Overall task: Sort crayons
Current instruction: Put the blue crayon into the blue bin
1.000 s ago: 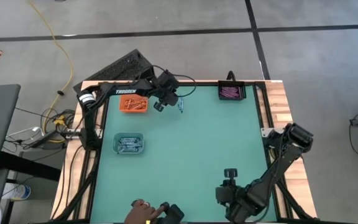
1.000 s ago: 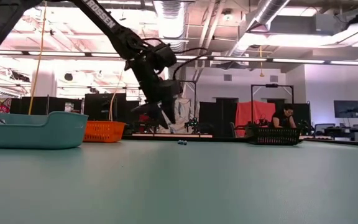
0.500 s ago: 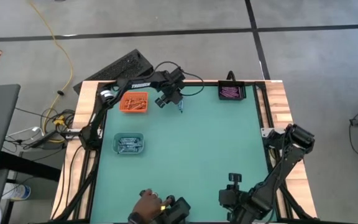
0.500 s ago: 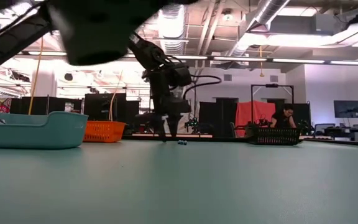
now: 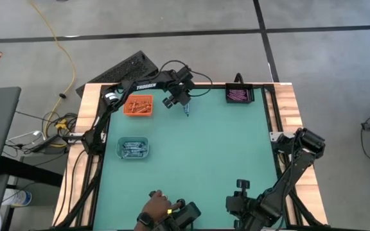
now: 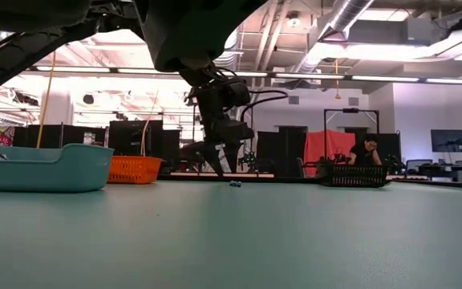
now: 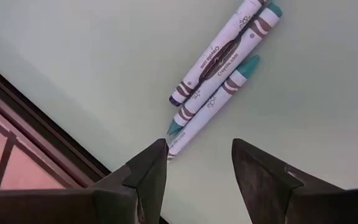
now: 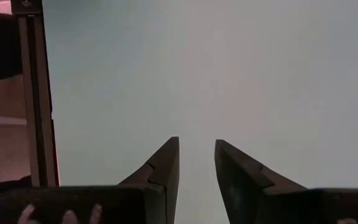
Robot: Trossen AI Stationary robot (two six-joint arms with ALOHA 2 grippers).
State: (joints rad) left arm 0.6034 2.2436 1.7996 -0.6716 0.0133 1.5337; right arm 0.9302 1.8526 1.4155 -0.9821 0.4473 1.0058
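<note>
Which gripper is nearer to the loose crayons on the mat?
Left. The left gripper hangs open just beside the loose crayons at the far edge. The right gripper waits at the near edge, far from them.

The right gripper (image 8: 196,163) hung over bare green table (image 8: 229,68), its two dark fingers (image 8: 166,165) parted with nothing between them. A metal rail (image 8: 35,93) ran along the table's edge, and fingertips of a person's hand (image 8: 61,215) showed beneath it.
</note>
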